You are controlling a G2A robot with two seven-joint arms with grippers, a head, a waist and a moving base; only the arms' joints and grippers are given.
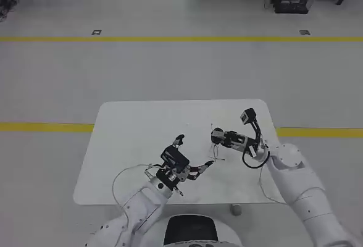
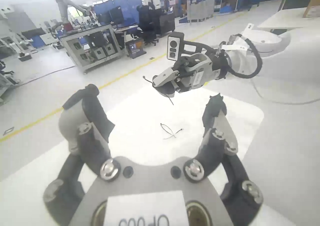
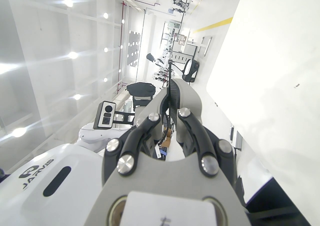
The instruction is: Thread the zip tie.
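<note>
Black zip tie (image 3: 169, 74) pinched in the closed right hand (image 3: 171, 86) above the desk (image 1: 138, 123); left hand (image 2: 151, 95) spread wide, empty, near. Seems pre-threading; next calls for gripping the free tail and feeding it through the head.

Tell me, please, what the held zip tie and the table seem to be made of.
The zip tie: probably plastic, black and matt, a thin strip pinched in the right gripper. The table: smooth white top, perhaps laminate, with a soft sheen.
</note>
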